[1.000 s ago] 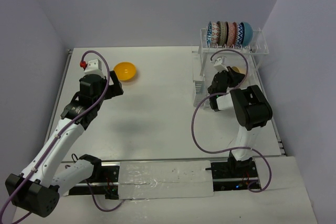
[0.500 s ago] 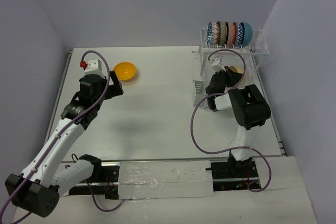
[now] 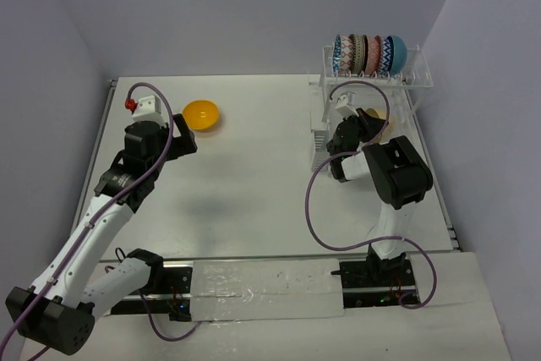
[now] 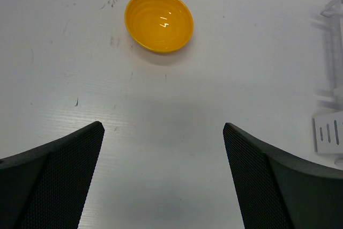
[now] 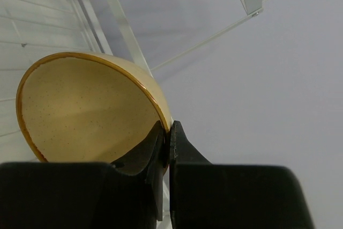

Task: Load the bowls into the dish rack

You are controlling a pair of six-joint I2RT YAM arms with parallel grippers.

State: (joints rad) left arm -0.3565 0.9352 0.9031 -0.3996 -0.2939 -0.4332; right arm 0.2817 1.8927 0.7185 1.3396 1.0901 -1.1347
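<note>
Squarely on bowl (image 5: pixel 80 105) rim: right gripper (image 5: pixel 167 128)

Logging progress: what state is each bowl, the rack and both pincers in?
Orange bowl: upright, not yet racked.
Speckled tan bowl: tilted, held by rim.
Racked bowls: standing on edge in dish rack.
Left pincer: open, empty.
Right pincer: shut on speckled tan bowl.

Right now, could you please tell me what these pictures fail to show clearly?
Right wrist view: the right gripper covers the lower edge of the speckled bowl; where it sits against the dish rack is unclear.
Top view: gripper and bowl mostly hidden by the right arm.
Left wrist view: the rack is cut off by the right edge.
Top view: the racked bowls are too small to see in fine detail.
</note>
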